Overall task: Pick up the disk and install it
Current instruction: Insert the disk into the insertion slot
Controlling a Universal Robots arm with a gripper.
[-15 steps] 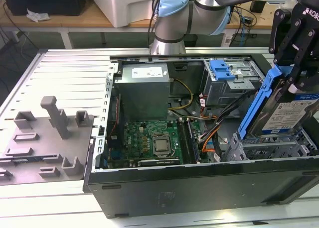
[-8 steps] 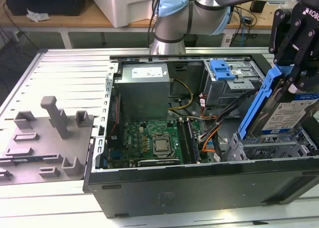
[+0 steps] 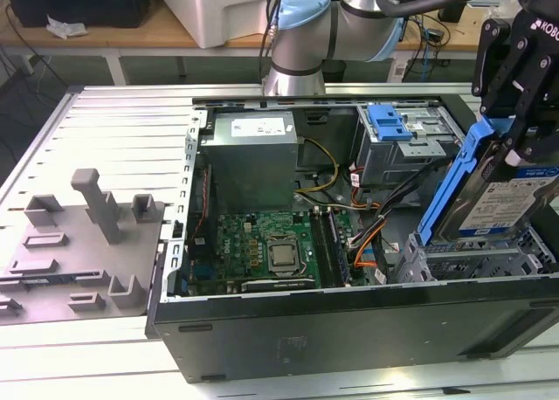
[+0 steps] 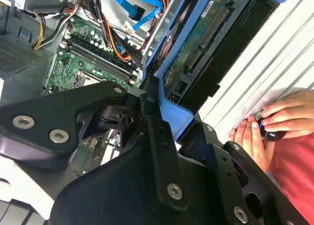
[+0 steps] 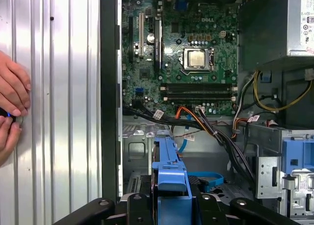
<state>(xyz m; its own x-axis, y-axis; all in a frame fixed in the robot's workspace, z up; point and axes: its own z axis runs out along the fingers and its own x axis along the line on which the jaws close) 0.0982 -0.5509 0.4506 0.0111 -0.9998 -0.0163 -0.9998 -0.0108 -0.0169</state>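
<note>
My gripper (image 3: pixel 514 142) is shut on the disk (image 3: pixel 505 203), a silver drive with a white-and-blue label in a blue carrier bracket (image 3: pixel 456 183). The disk hangs steeply tilted at the exterior view's right, its lower end at the grey drive bay (image 3: pixel 467 262) in the front corner of the open computer case (image 3: pixel 349 330). In the second wrist view the disk's green circuit-board side (image 4: pixel 196 53) and blue bracket (image 4: pixel 169 109) run out from between the black fingers (image 4: pixel 149 131). The first wrist view has the bracket's edge (image 5: pixel 169 173) standing over the case floor.
Inside the case lie the motherboard (image 3: pixel 262 247), a grey power supply (image 3: pixel 253 155), a grey drive cage with a blue tab (image 3: pixel 389 120), and cable bundles (image 3: pixel 371 234). A grey fixture plate (image 3: pixel 79 243) sits at the exterior view's left. A person's hands (image 4: pixel 267 124) rest on the ribbed table.
</note>
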